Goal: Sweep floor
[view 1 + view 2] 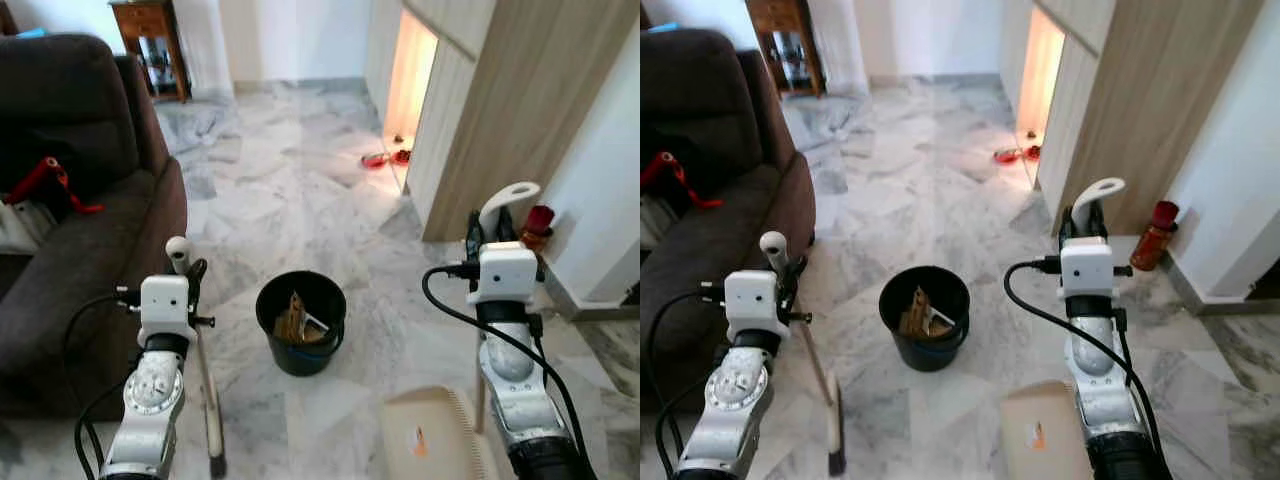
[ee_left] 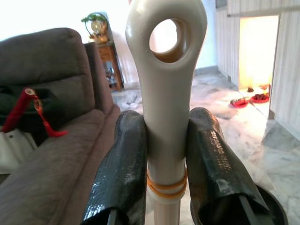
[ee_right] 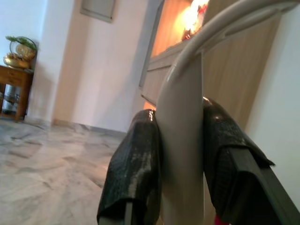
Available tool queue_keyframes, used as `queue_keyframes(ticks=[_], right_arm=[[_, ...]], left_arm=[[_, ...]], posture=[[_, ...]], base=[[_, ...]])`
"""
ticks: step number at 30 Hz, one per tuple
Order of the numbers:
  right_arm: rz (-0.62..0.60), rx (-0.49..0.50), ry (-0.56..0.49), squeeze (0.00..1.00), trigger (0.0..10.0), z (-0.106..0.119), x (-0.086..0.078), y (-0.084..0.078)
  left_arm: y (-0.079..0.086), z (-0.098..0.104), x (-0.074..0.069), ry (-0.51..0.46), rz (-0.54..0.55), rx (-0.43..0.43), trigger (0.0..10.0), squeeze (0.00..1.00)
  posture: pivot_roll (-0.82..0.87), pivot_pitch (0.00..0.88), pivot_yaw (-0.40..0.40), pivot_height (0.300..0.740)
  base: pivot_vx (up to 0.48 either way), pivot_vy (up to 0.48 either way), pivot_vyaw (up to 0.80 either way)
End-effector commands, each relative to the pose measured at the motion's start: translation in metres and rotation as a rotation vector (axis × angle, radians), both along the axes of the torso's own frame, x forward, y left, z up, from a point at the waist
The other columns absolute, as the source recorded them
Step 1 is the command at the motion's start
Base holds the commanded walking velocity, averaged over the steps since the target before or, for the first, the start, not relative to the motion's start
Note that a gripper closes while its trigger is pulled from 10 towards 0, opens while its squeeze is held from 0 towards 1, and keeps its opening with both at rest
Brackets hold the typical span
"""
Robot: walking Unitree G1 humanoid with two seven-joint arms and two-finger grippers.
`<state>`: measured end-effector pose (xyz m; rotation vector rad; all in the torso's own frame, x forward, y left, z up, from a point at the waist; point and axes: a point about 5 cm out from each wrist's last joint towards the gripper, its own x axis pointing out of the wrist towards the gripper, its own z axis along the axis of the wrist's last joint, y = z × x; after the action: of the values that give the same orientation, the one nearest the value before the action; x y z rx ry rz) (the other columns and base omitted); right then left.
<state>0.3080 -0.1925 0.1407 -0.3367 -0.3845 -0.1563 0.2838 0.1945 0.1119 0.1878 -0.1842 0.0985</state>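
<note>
My left gripper [image 1: 187,268] is shut on the cream broom handle [image 2: 166,89], just below its ring end. The broom [image 1: 208,395] slants down to the marble floor by my left side. My right gripper [image 1: 497,232] is shut on the cream dustpan handle [image 3: 183,126], whose looped top [image 1: 510,200] sticks up above the fingers. The dustpan's pan [image 1: 432,436] hangs low in front of my right arm. A black bucket [image 1: 300,322] holding brown scraps stands on the floor between my two arms.
A dark brown sofa [image 1: 85,230] with a red strap on it fills the left. A wooden cabinet wall [image 1: 500,110] with a lit opening is on the right. A red bottle [image 1: 1152,234] stands by the wall. Red items [image 1: 385,158] lie near the opening. A wooden side table [image 1: 150,40] is far back.
</note>
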Motion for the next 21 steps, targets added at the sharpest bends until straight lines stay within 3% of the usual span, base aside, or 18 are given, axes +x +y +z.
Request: queue_keyframes(ticks=[1, 3, 21], right_arm=[[0.002, 0.007, -0.028, 0.00, 10.0, 0.007, 0.002, 0.000], [-0.008, 0.019, -0.019, 0.00, 10.0, 0.006, 0.002, -0.002], [-0.072, 0.036, 0.067, 0.00, 10.0, -0.013, -0.003, -0.014]], left_arm=[[0.000, 0.008, 0.002, -0.032, -0.006, 0.017, 10.0, 0.00], [-0.001, 0.008, 0.002, -0.030, -0.007, 0.016, 10.0, 0.00], [-0.005, 0.002, 0.009, 0.010, -0.067, -0.003, 10.0, 0.00]], posture=[[-0.02, 0.000, 0.033, 0.740], [-0.02, 0.000, 0.033, 0.740], [-0.03, 0.000, 0.043, 0.740]], base=[[0.000, 0.000, 0.00], [0.000, 0.000, 0.00], [0.000, 0.000, -0.80]])
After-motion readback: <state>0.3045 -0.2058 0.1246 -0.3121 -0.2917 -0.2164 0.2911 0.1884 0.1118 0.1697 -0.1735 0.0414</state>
